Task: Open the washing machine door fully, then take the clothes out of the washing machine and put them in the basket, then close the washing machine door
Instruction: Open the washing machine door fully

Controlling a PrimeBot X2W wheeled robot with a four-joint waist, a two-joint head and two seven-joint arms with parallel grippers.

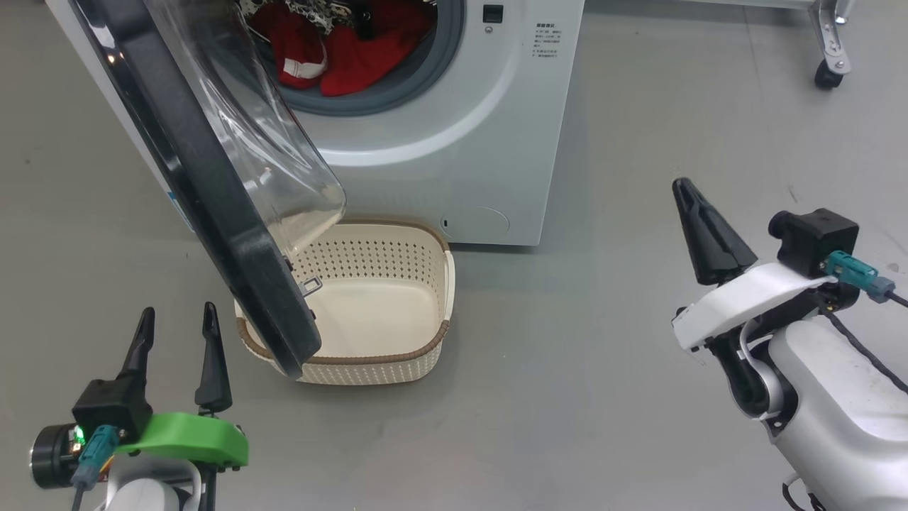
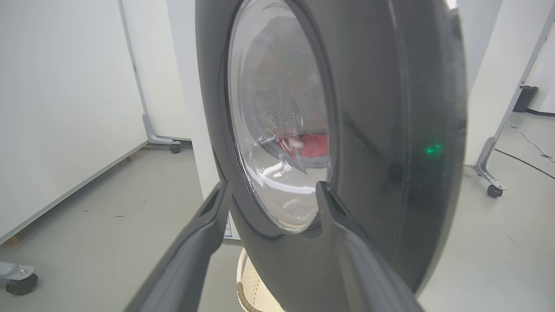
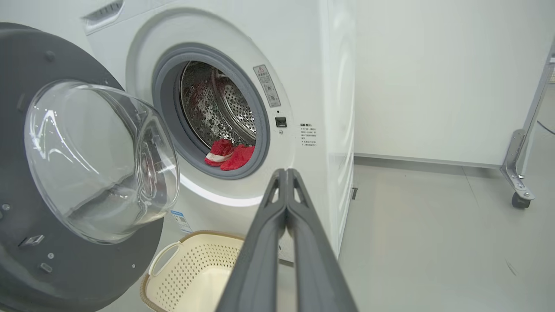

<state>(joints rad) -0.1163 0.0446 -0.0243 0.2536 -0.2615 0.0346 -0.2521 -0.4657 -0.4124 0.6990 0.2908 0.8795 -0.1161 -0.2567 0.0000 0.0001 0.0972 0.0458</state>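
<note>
Grey floor holds the washing machine at the frame's top, red clothes inside its drum. Its door hangs partly swung over the empty basket, set below the mouth to catch them. Left gripper, spread and empty at lower left, faces the door's outer side; right gripper is clenched, empty.

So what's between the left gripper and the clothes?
The washing machine door; the left wrist view shows the clothes through its glass, past the left gripper.
</note>
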